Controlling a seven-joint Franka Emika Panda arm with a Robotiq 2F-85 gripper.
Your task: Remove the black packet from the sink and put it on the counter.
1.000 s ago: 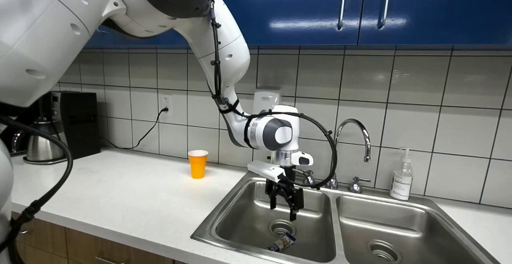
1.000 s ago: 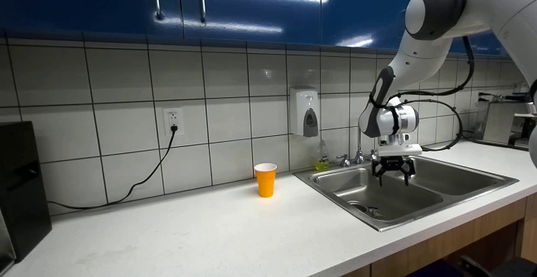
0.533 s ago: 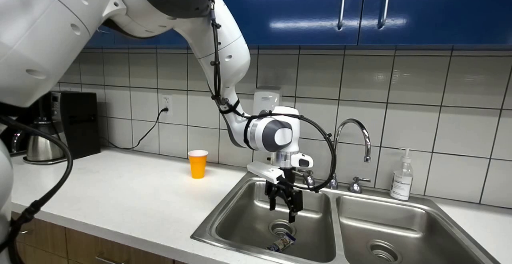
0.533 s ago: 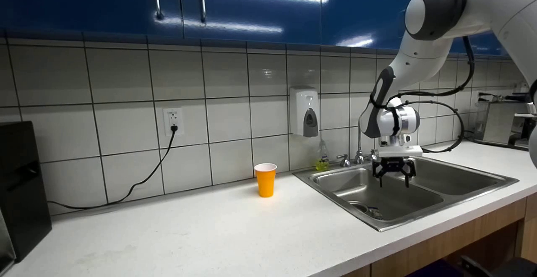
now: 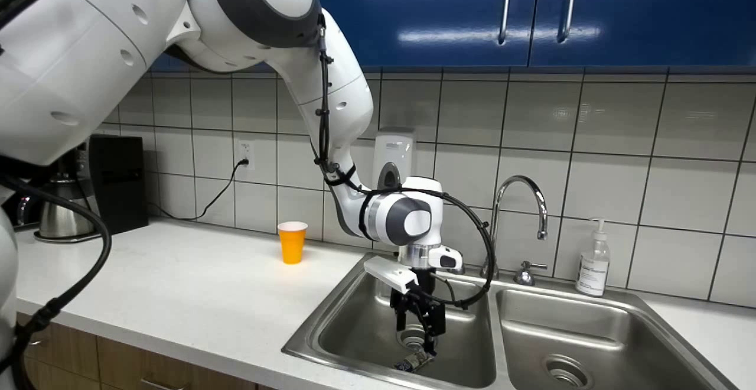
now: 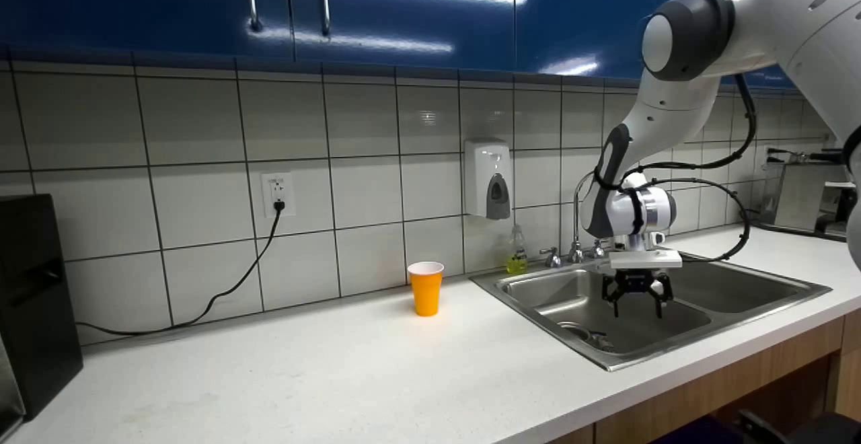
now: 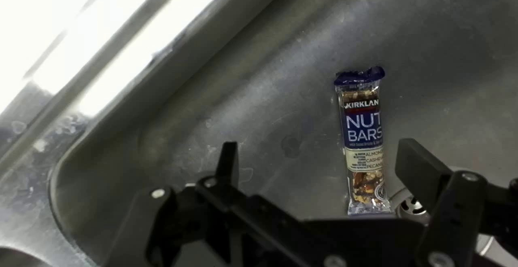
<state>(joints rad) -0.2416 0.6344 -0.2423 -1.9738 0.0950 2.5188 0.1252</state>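
The packet [image 5: 409, 363], a small dark-blue nut bar wrapper rather than black, lies flat in the sink [image 5: 502, 343] near the drain of one basin. It shows whole in the wrist view [image 7: 363, 137] and as a small shape in an exterior view [image 6: 601, 342]. My gripper [image 5: 416, 335] is open and empty, pointing down inside that basin above the packet. In the wrist view, the packet lies ahead of and between the open fingertips [image 7: 317, 153], closer to the right finger. The light counter [image 5: 207, 283] runs beside the sink.
An orange cup [image 5: 292, 242] stands on the counter near the tiled wall. The faucet [image 5: 522, 183] and a handle [image 5: 525, 273] rise behind the sink. A soap bottle [image 5: 593, 263] stands on the sink's back edge. A black coffee machine [image 5: 118, 183] is at the far end.
My gripper has moved down into the basin, closer to the packet, and stays open. The packet, the cup and the other things have not moved.
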